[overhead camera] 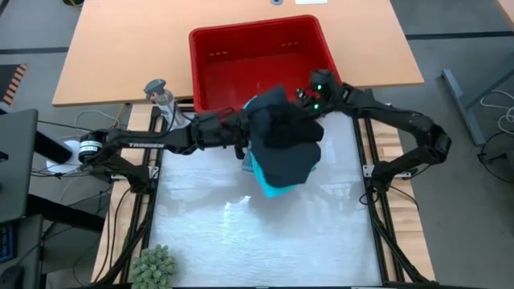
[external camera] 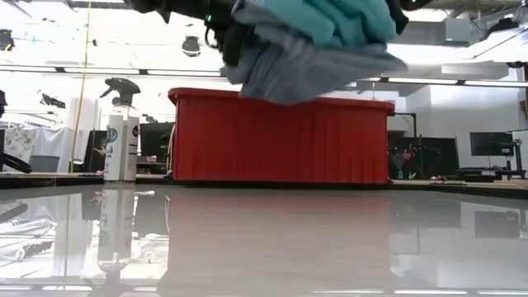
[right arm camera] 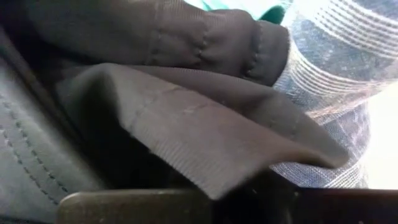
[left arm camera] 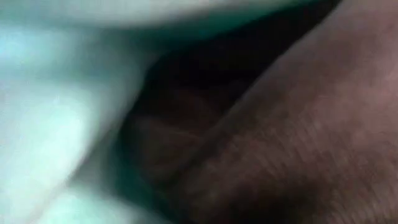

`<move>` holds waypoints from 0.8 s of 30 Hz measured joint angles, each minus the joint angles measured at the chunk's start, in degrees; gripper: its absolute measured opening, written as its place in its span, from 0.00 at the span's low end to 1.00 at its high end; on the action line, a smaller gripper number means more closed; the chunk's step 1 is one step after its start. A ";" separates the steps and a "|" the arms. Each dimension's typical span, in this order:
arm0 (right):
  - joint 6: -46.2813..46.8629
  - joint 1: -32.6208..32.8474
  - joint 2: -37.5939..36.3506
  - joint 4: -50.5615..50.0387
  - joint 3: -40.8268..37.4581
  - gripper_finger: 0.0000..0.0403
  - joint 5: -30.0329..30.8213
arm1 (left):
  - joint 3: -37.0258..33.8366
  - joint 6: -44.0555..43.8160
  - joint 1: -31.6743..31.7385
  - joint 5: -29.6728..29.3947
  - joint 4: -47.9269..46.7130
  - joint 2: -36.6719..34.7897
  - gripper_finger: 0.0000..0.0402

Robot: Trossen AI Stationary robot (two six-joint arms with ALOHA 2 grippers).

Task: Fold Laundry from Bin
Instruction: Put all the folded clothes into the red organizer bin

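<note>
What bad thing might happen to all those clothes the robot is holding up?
1. The laundry hangs bunched in the air between both arms, above the table. A loose piece, such as the grey-blue one sagging lowest, might slip out.
2. The bundle hangs just in front of the bin, so a dropped piece might catch on its rim.

The laundry [overhead camera: 283,144] is held bundled above the table [overhead camera: 265,233], just in front of the bin [overhead camera: 257,60], between the left hand [overhead camera: 241,144] and the right hand [overhead camera: 309,100]. A spray bottle [overhead camera: 161,95] is placed left of the bin, and a plant [overhead camera: 152,267] is set at the table's near left corner.
</note>
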 joint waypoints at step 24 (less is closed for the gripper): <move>-5.00 -12.33 26.36 -7.06 48.98 0.08 -12.89 | 18.78 13.81 21.58 3.17 -12.77 0.33 0.09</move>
